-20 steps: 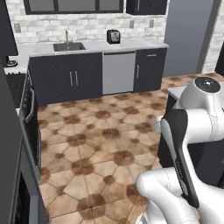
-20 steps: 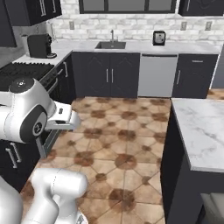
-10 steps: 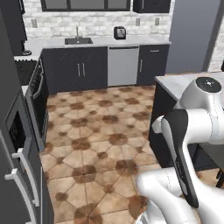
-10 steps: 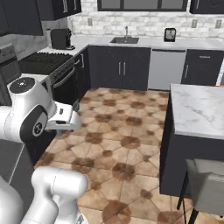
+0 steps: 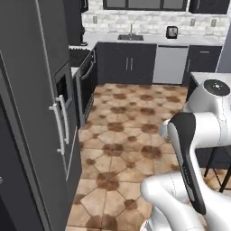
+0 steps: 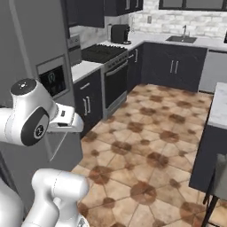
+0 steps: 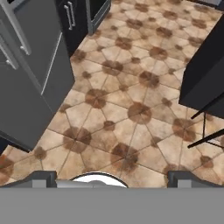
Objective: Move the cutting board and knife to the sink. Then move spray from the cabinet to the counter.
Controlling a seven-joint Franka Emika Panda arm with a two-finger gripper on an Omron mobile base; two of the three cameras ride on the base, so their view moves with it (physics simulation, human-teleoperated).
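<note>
The sink [image 5: 131,37] sits in the worktop [image 5: 149,39] along the far wall, straight across the tiled floor [image 5: 131,135] from the robot. The hand camera looks down at that floor, so the gripper [image 7: 112,177] points downward and well away from any of the task's things — the whole room lies between them. Its fingers [image 7: 41,177] are two dark tips at the bottom of the hand view, set wide apart with bare floor between them: released, holding nothing.

Cutting board, knife and spray cannot be made out at this distance. The long axis of the board cannot be judged. Judgement: the step in hand is approach, not grasp; the base is backing away from the far worktop and turning left before the arm has anything to reach.

Differences between views:
- The left base view shows the tall grey fridge [image 5: 31,113] close on the left, a small dark appliance [image 5: 171,32] on the worktop right of the sink, and the dishwasher [image 5: 170,64] below it.
- The right base view adds the stove [image 6: 104,53] and a coffee machine [image 6: 119,33] in the corner — and the sink [image 6: 181,39] with its faucet [image 6: 185,30].
- The hand view shows the fridge door edge and a dark island side [image 7: 205,70].
</note>
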